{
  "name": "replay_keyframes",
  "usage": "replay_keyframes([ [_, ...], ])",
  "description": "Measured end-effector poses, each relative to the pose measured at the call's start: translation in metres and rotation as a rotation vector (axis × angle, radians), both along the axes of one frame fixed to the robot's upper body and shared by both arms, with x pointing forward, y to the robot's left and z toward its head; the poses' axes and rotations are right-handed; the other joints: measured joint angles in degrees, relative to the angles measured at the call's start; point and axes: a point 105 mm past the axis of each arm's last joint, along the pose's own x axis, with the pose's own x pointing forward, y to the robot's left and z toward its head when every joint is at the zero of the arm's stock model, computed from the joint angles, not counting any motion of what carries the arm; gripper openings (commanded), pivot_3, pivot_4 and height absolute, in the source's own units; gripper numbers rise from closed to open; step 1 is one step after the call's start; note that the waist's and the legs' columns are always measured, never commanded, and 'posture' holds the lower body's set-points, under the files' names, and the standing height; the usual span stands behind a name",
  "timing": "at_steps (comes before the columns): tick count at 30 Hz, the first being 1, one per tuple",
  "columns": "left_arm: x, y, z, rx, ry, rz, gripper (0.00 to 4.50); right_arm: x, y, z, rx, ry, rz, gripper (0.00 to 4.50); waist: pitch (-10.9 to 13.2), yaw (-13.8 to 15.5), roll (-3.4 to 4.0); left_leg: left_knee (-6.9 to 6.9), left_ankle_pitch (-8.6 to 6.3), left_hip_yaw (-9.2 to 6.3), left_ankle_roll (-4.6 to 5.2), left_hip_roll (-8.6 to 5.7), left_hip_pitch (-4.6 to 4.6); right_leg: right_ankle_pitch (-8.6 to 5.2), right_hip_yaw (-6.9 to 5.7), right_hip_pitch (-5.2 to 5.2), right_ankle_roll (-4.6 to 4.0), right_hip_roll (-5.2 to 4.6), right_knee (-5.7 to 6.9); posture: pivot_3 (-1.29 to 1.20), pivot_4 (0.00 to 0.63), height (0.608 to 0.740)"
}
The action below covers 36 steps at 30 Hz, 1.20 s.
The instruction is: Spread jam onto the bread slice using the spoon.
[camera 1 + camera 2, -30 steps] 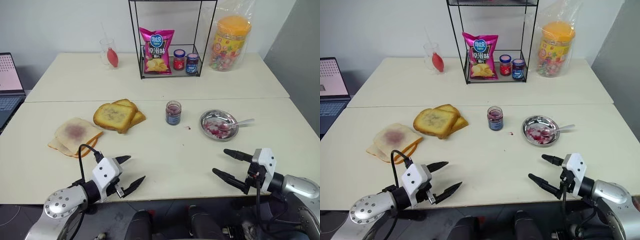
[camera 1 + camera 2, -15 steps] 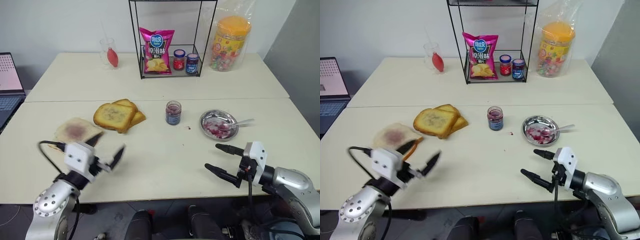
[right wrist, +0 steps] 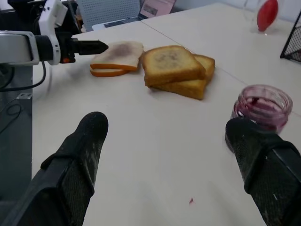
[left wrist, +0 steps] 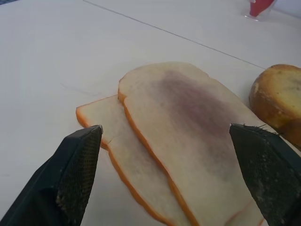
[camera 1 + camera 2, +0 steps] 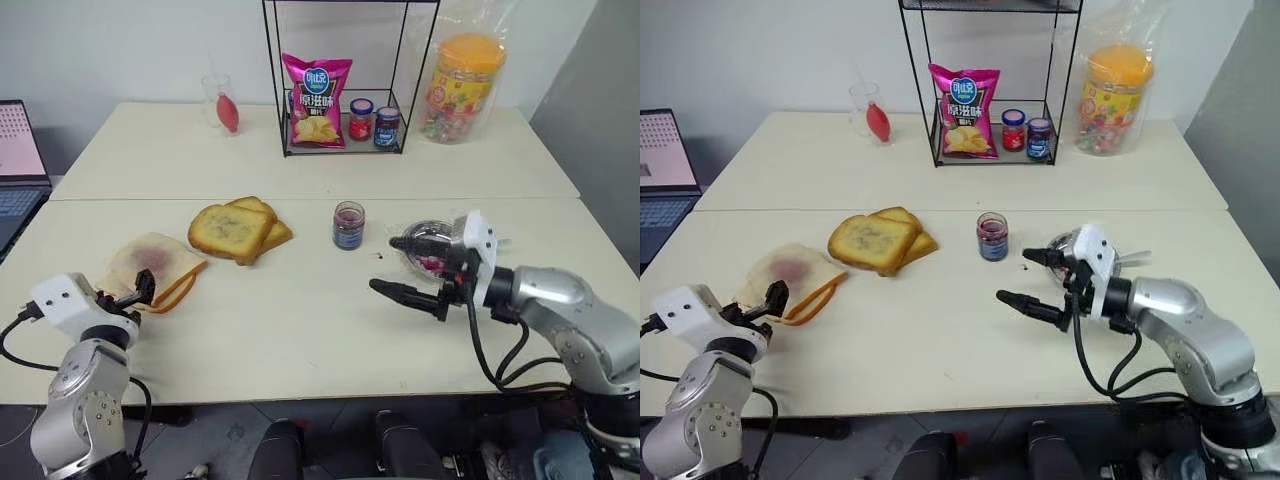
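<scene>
The bread slice [image 5: 152, 262], pale with a purple smear, lies on another slice at the table's left. My left gripper [image 5: 132, 294] is just in front of it, open; in the left wrist view the slice [image 4: 188, 117] sits between and beyond the spread fingers [image 4: 77, 174]. The jam jar [image 5: 348, 225] stands mid-table, lid off. My right gripper [image 5: 383, 264] hovers open to its right, in front of a metal dish [image 5: 428, 264]. In the right wrist view the jar [image 3: 262, 106] is by one finger. The spoon's handle [image 5: 1134, 256] pokes out behind the right wrist; its bowl is hidden.
Two toasted slices [image 5: 235, 230] lie between the bread and the jar. At the back stand a wire rack [image 5: 340, 140] with a chips bag and two small jars, a candy jar [image 5: 460, 85] and a glass [image 5: 222, 105]. A laptop [image 5: 18, 170] sits far left.
My left gripper has swung left from the table's front edge to the bread slice and rolled. My right gripper has risen and moved left, now in front of the dish.
</scene>
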Motion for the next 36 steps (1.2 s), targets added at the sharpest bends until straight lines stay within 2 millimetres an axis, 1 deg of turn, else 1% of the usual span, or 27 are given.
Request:
replay_keyframes([
  [3, 0.006, -0.002, -0.003, -0.046, 0.015, -0.001, 4.5, 0.0, 0.001, 0.003, -0.016, 0.015, 0.009, 4.37, 0.0, 0.0, -0.03, 0.0, 0.0, 0.01, 0.0, -0.01, -0.02, 0.01, 0.01, -0.01, 0.0, -0.01, -0.02, 0.0, 0.15, 0.74],
  [6, 0.013, -0.005, -0.002, -0.07, 0.011, -0.012, 4.5, 0.0, 0.003, 0.006, -0.019, 0.02, 0.022, 4.37, 0.0, 0.0, -0.04, 0.0, 0.0, -0.01, 0.0, 0.0, -0.01, 0.01, -0.02, -0.01, 0.0, 0.0, 0.0, 0.0, 0.15, 0.74],
  [12, 0.018, -0.008, 0.001, -0.087, 0.018, -0.008, 4.5, -0.001, 0.001, 0.005, -0.039, 0.031, 0.025, 4.37, 0.0, 0.0, -0.05, 0.0, 0.0, -0.01, 0.0, 0.0, -0.02, 0.01, -0.01, -0.01, 0.01, 0.0, 0.0, 0.0, 0.15, 0.74],
  [15, 0.022, -0.011, -0.001, -0.151, 0.028, 0.013, 4.5, -0.001, 0.0, 0.004, -0.052, 0.034, 0.031, 4.37, 0.0, 0.0, -0.06, 0.01, 0.0, 0.0, 0.0, -0.01, -0.02, 0.02, 0.0, 0.0, 0.03, -0.01, 0.0, 0.0, 0.15, 0.74],
  [26, 0.029, -0.015, 0.0, -0.234, 0.079, 0.065, 4.5, -0.001, -0.001, 0.002, -0.064, 0.042, 0.029, 4.37, 0.0, 0.0, -0.08, 0.01, 0.0, -0.01, 0.0, -0.02, -0.01, 0.03, 0.01, 0.0, 0.05, -0.01, -0.01, 0.0, 0.15, 0.74],
  [28, 0.031, -0.017, 0.001, -0.247, 0.087, 0.07, 4.13, -0.001, -0.002, 0.001, -0.07, 0.048, 0.026, 4.5, 0.0, 0.1, -0.08, 0.0, 0.0, -0.01, 0.0, -0.03, -0.02, 0.03, 0.0, 0.0, 0.05, -0.01, -0.01, 0.0, 0.15, 0.74],
  [29, 0.032, -0.017, 0.003, -0.251, 0.088, 0.077, 4.02, -0.001, -0.002, 0.001, -0.072, 0.053, 0.025, 4.5, 0.0, 0.2, -0.08, 0.01, 0.0, -0.01, -0.01, -0.03, -0.02, 0.04, 0.0, 0.0, 0.05, -0.01, -0.01, 0.0, 0.15, 0.74],
  [31, 0.032, -0.016, 0.003, -0.254, 0.088, 0.086, 3.54, -0.002, -0.003, 0.0, -0.08, 0.064, 0.027, 4.5, 0.0, 0.3, -0.08, 0.01, 0.0, 0.0, -0.01, -0.03, -0.02, 0.04, 0.01, 0.0, 0.06, -0.01, -0.02, 0.0, 0.15, 0.74],
  [36, 0.031, -0.014, 0.003, -0.257, 0.089, 0.098, 2.52, -0.004, -0.004, -0.002, -0.09, 0.081, 0.032, 4.5, 0.0, 0.5, -0.1, 0.01, 0.0, -0.01, -0.01, -0.03, -0.03, 0.05, 0.0, 0.0, 0.06, -0.01, -0.04, 0.0, 0.15, 0.74],
])
